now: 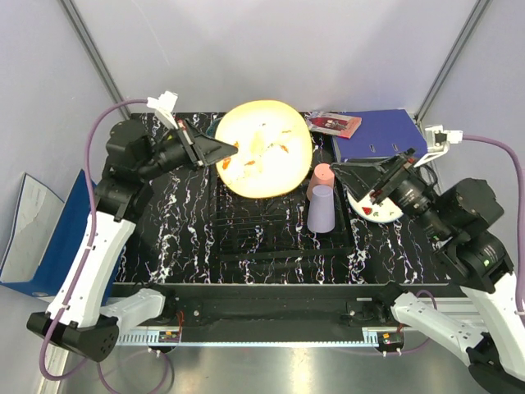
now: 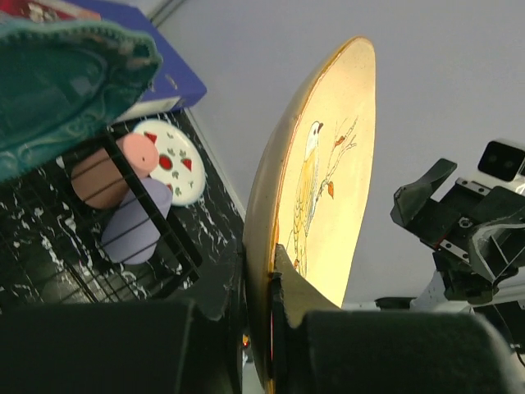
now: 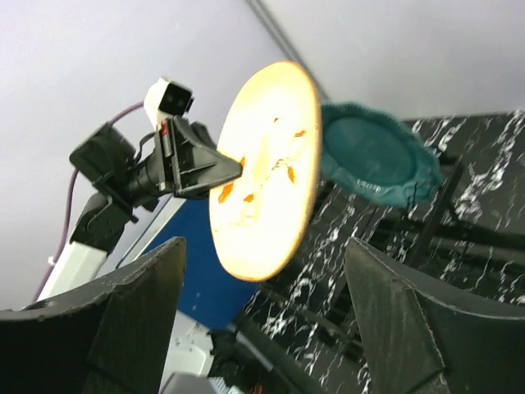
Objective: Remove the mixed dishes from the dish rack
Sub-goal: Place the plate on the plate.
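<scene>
My left gripper [image 1: 225,152] is shut on the rim of the cream-orange plate [image 1: 264,148] and holds it upright on edge above the black wire dish rack [image 1: 271,238]. The left wrist view shows the jaws [image 2: 261,275] pinching the plate [image 2: 316,164]. The pink cup [image 1: 321,174] and lavender cup [image 1: 321,208] lie in the rack's right part. The teal scalloped plate [image 2: 66,78] stands in the rack, also seen from the right wrist [image 3: 377,156]. The white plate with red-green marks [image 1: 377,212] lies on the table right of the rack. My right gripper [image 1: 351,171] is open and empty above it. The yellow bowl is out of view.
A blue binder [image 1: 381,131] and a small red-patterned booklet [image 1: 335,123] lie at the table's back right. Another blue binder [image 1: 33,226] leans off the table's left side. Grey walls enclose the table on three sides.
</scene>
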You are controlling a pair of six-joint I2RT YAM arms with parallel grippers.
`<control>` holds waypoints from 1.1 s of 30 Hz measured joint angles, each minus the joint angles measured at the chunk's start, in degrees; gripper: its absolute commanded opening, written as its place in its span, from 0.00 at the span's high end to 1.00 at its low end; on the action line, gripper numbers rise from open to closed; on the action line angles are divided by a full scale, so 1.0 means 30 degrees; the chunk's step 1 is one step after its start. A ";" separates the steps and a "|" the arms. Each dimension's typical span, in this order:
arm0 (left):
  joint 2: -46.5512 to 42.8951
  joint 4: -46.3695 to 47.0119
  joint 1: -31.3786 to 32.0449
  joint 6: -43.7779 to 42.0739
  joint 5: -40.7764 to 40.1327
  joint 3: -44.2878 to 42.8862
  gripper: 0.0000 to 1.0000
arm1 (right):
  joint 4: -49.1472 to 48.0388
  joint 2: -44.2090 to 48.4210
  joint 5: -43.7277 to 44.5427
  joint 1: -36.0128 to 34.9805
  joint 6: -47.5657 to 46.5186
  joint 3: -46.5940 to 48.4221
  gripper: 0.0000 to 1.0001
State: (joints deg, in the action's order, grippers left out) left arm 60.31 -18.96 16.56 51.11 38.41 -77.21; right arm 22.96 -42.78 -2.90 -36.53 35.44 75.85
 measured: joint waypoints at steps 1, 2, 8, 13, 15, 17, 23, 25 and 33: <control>0.0109 -0.0291 0.0306 -0.0036 -0.0131 0.0000 1.00 | 0.0087 -0.0102 -0.0466 -0.0007 0.0197 0.0000 0.14; 0.0197 -0.0561 0.0583 -0.0095 -0.0211 0.0000 1.00 | 0.0240 -0.0262 -0.0845 -0.0007 0.0357 0.0000 0.14; 0.0517 -0.1304 0.1967 -0.0401 -0.0452 0.0000 1.00 | 0.0911 -0.1851 -0.2310 -0.0007 0.0845 -0.0015 0.15; 0.0991 -0.1384 0.2951 -0.0597 -0.0933 0.0000 1.00 | 0.1049 -0.3162 -0.2667 -0.0007 0.0852 -0.0022 0.18; 0.1239 -0.1392 0.3257 -0.0634 -0.1100 0.0000 1.00 | 0.1056 -0.3628 -0.2783 -0.0007 0.0816 -0.0022 0.27; 0.1457 -0.1435 0.3585 -0.0729 -0.1406 0.0000 1.00 | 0.1260 -0.3993 -0.2645 0.0000 0.0583 -0.0022 0.41; 0.1428 -0.1457 0.3701 -0.0976 -0.1829 -0.0022 1.00 | 0.2047 -0.4248 -0.1268 0.0291 0.0044 -0.0153 0.95; 0.1421 -0.1435 0.3679 -0.1137 -0.1982 -0.0022 1.00 | 0.1953 -0.4146 -0.1224 0.0335 0.0386 -0.0211 1.00; 0.1479 -0.1246 0.3752 -0.1377 -0.1858 -0.0568 0.91 | 0.1581 -0.3716 -0.1180 0.0342 0.0648 -0.0313 1.00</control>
State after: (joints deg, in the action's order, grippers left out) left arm 64.75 -22.70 27.81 46.98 32.84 -78.91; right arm 27.70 -53.93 -6.44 -35.51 37.39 74.91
